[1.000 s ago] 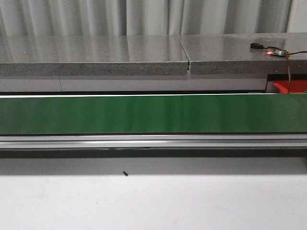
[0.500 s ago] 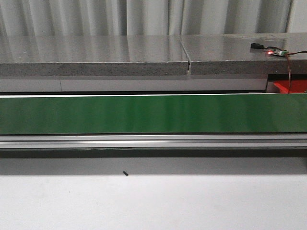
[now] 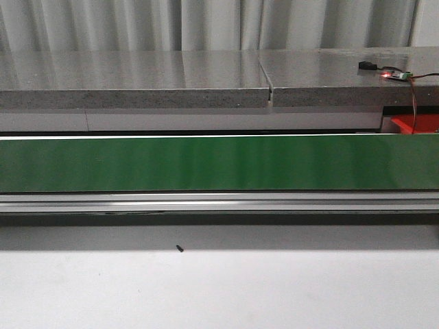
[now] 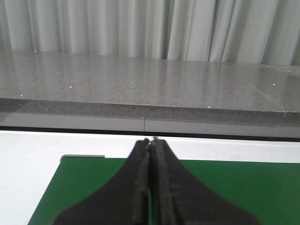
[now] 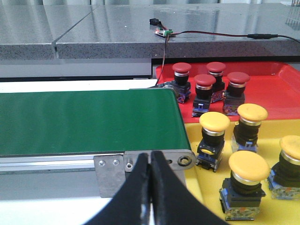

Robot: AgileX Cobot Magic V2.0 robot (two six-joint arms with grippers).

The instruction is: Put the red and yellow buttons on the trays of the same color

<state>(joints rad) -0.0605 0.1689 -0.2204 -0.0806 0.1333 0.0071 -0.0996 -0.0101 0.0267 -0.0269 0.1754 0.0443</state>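
- Right wrist view: my right gripper point(image 5: 150, 161) is closed on nothing at the green belt's point(image 5: 89, 119) end.
- Four red buttons point(image 5: 205, 86) stand on the red tray point(image 5: 276, 101), four yellow buttons point(image 5: 214, 138) on the yellow tray point(image 5: 206, 197).
- My left gripper point(image 4: 151, 145) is closed too, empty, over the belt.

- Right gripper point(image 5: 150, 161), fingers pressed together, hangs over the green conveyor belt point(image 5: 84, 119) end.
- Beyond it: four red buttons point(image 5: 206, 84) on red tray point(image 5: 272, 101).
- Beside it: four yellow buttons point(image 5: 248, 171) on yellow tray point(image 5: 206, 197).
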